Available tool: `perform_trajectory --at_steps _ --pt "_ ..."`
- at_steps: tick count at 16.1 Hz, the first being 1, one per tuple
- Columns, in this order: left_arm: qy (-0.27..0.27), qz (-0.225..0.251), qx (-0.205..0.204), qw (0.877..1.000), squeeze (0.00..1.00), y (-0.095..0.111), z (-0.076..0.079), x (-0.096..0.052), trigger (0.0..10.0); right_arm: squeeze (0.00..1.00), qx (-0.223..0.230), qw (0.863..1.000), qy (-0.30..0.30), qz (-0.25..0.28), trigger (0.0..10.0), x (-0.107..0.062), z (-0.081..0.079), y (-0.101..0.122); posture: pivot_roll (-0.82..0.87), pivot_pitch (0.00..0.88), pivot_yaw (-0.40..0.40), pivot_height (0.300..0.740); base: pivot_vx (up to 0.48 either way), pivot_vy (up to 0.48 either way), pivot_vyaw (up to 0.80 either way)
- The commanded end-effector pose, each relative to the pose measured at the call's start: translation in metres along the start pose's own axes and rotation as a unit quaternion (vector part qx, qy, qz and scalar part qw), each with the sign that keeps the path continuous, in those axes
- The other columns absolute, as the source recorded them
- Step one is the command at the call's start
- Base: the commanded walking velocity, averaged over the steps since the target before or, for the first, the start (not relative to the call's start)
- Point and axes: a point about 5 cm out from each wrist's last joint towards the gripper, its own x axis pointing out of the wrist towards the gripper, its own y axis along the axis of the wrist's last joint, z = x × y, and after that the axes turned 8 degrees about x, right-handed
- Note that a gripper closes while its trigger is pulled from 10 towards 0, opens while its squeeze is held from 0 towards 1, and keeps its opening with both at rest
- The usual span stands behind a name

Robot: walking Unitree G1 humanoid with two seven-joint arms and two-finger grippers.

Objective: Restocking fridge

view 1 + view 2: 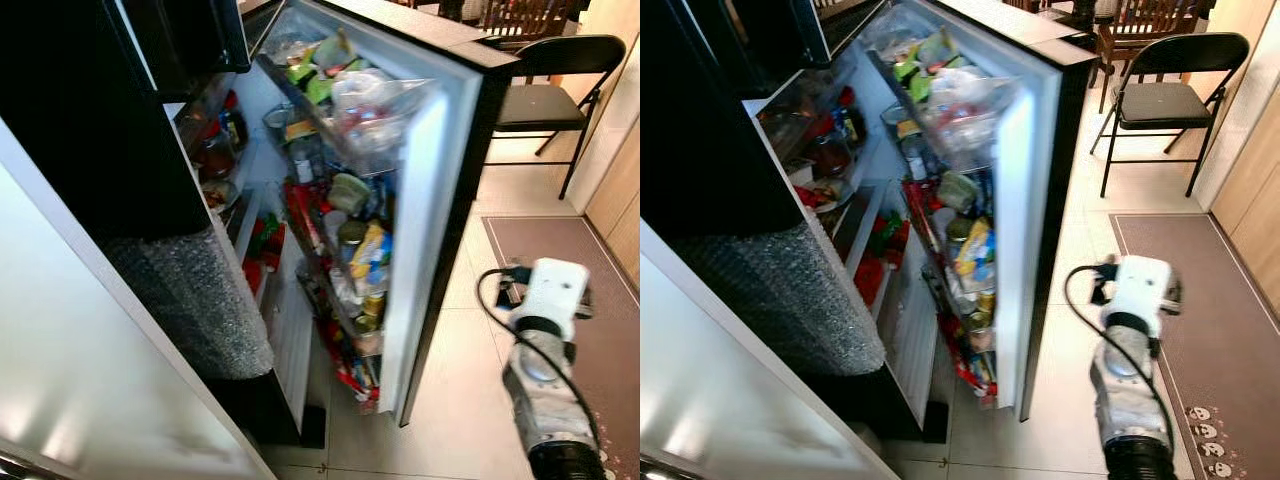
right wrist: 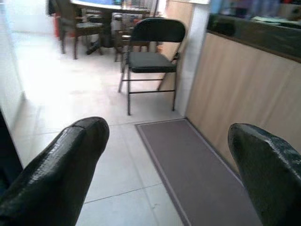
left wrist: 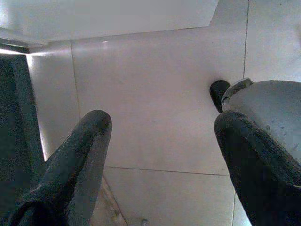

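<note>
Black-framed and crammed, the open fridge (image 1: 250, 200) stands ahead-left of the right gripper (image 2: 164, 165), its door (image 1: 1025, 220) swung between them. A folding chair (image 1: 1165, 100) and brown mat (image 1: 1200, 300) lie beyond. Both grippers, the left gripper (image 3: 162, 160) floorward, gape wide, holding nothing.

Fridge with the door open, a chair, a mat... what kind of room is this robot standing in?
Most likely a home kitchen: the open fridge door has crammed shelves, a black folding chair stands on the tiled floor, and a wooden dining table sits beyond.
</note>
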Motion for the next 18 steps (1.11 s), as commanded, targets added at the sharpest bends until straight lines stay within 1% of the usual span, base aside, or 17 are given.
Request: perform_trajectory --at_steps 1,2,5,8,10,11,12,13,14,15,16,18 --pt "0.003 -0.007 -0.009 1.0 0.0 -0.005 -0.002 -0.001 10.0 0.0 -0.014 0.999 0.039 -0.009 10.0 -0.004 -0.013 -0.003 -0.22 0.0 0.097 0.74 0.0 0.0 0.0" --pt "0.004 -0.006 -0.01 1.0 0.0 -0.005 -0.002 -0.001 10.0 0.0 -0.017 0.997 0.076 -0.012 10.0 -0.006 -0.023 -0.004 -0.21 0.0 0.094 0.74 0.0 0.0 0.0" --pt "0.006 -0.006 -0.012 1.0 0.0 -0.004 -0.003 -0.001 10.0 0.0 -0.025 0.99 0.137 -0.023 10.0 -0.011 -0.039 -0.006 -0.21 0.0 0.093 0.74 0.0 0.0 0.0" --pt "0.009 -0.005 -0.015 1.0 0.0 -0.004 -0.005 -0.001 10.0 0.0 -0.042 0.977 0.205 -0.029 10.0 -0.015 -0.055 -0.007 -0.2 0.0 0.094 0.74 0.0 0.0 0.0" --pt "0.011 -0.004 -0.017 1.0 0.0 -0.003 -0.005 -0.001 10.0 0.0 -0.054 0.97 0.234 -0.025 10.0 -0.015 -0.065 -0.005 -0.2 0.0 0.093 0.74 0.0 0.0 0.0" --pt "0.012 -0.003 -0.02 1.0 0.0 -0.003 -0.005 -0.001 10.0 0.0 -0.049 0.968 0.244 -0.025 10.0 -0.015 -0.069 -0.003 -0.2 0.0 0.094 0.74 0.0 0.0 0.0" --pt "0.013 -0.003 -0.021 1.0 0.0 -0.002 -0.006 -0.001 10.0 0.0 -0.046 0.963 0.266 -0.023 10.0 -0.017 -0.08 0.0 -0.2 0.0 0.097 0.74 0.0 0.0 0.0" --pt "0.013 -0.003 -0.02 1.0 0.0 -0.002 -0.006 -0.001 10.0 0.0 -0.044 0.955 0.294 -0.02 10.0 -0.02 -0.092 0.003 -0.21 0.0 0.097 0.74 0.0 0.0 0.0" --pt "0.014 -0.002 -0.022 1.0 0.0 -0.001 -0.007 -0.001 10.0 0.0 -0.045 0.944 0.328 -0.014 10.0 -0.025 -0.107 0.007 -0.2 0.0 0.095 0.74 0.0 0.0 0.0" --pt "0.015 -0.002 -0.024 1.0 0.0 -0.001 -0.007 0.0 10.0 0.0 -0.043 0.93 0.364 -0.01 10.0 -0.032 -0.121 0.01 -0.2 0.0 0.092 0.74 0.0 0.0 0.0" --pt "0.015 -0.001 -0.025 1.0 0.0 0.0 -0.007 0.0 10.0 0.0 -0.045 0.913 0.405 -0.011 10.0 -0.041 -0.136 0.01 -0.2 0.0 0.088 0.74 0.0 0.0 0.0" --pt "0.016 0.001 -0.029 0.999 0.0 0.001 -0.007 0.0 10.0 0.0 -0.052 0.898 0.436 -0.017 10.0 -0.051 -0.145 0.006 -0.19 0.0 0.082 0.74 0.0 0.0 0.0"
